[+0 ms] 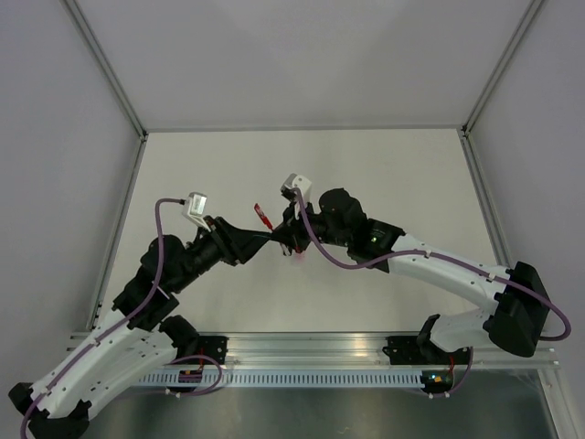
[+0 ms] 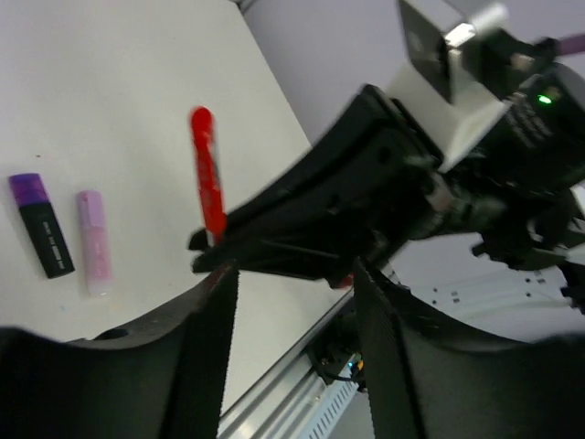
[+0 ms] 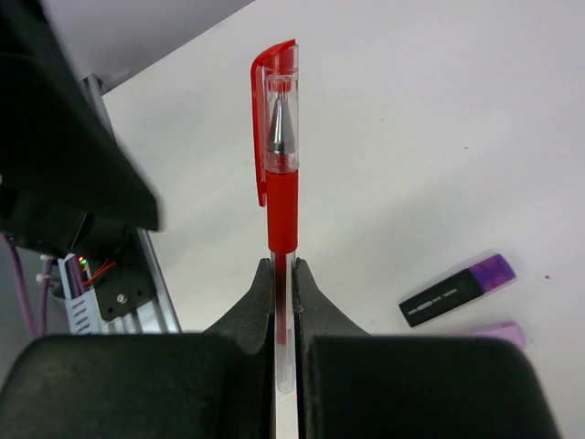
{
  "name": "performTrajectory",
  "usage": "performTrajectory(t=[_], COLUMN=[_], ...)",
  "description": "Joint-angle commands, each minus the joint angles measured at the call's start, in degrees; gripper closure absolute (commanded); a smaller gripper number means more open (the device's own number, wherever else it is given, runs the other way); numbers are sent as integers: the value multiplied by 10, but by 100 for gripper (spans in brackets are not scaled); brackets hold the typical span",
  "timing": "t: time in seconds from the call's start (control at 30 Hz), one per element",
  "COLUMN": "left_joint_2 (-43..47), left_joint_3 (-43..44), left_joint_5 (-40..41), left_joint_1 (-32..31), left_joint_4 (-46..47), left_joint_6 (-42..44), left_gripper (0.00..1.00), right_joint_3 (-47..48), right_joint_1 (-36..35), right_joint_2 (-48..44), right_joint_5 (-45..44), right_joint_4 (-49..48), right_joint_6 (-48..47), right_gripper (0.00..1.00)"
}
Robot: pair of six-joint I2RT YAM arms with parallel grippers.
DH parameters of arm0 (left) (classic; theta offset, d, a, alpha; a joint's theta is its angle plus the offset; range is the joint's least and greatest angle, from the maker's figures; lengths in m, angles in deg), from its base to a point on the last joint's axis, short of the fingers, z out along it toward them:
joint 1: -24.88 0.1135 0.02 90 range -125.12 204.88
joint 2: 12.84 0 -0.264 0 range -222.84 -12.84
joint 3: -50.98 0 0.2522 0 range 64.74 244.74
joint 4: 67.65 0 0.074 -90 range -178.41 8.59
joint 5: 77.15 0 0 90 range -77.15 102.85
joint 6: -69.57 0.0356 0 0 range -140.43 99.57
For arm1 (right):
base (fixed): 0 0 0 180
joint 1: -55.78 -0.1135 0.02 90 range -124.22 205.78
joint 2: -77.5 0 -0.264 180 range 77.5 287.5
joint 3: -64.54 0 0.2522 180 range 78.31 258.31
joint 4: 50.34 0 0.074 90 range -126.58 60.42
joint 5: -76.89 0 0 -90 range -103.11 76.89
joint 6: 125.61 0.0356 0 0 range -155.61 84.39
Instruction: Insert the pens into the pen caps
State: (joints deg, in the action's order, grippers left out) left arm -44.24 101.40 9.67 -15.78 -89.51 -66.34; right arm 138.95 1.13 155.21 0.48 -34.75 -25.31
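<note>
My right gripper is shut on the clear barrel of the thin red pen, held above the table. The slim red cap sits over the pen's tip, and the metal point shows through it. In the left wrist view the red pen sticks out past the right gripper's fingers. My left gripper is open and empty, close beside the right gripper. The pale pink marker and the stubby black-and-purple marker lie side by side on the table, apart. In the top view the pen shows between both wrists.
The white table is walled on three sides. An aluminium rail runs along the near edge by the arm bases. The two arms meet at the table's middle and hide the two markers in the top view.
</note>
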Motion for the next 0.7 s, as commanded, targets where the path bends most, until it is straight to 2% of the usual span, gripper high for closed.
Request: performTrajectory(t=[0.0,0.2,0.33,0.43,0.5,0.67], left_joint_2=[5,-8,-9,-19,-36,-87], left_joint_3=[56,101,120,133,131,101], left_joint_5=[-49,-35,14,69,91,122], left_joint_1=[-7,-7,-8,-7,-7,-6], left_joint_4=[-56,-108,-147,-188,-195,-171], left_joint_6=[27,47,74,95,107,118], left_gripper=[40,30,28,22,11,3], right_joint_3=[-17,-39,-54,-75,-108,-158], right_joint_1=[11,10,12,16,15,27], right_joint_2=[-14,-27,-43,-56,-61,-43], right_joint_5=[-34,-44,-79,-162,-226,-327], right_joint_4=[-59,-58,-36,13,33,70], right_joint_6=[-11,17,72,129,180,245], right_gripper=[100,100,100,100,100,100])
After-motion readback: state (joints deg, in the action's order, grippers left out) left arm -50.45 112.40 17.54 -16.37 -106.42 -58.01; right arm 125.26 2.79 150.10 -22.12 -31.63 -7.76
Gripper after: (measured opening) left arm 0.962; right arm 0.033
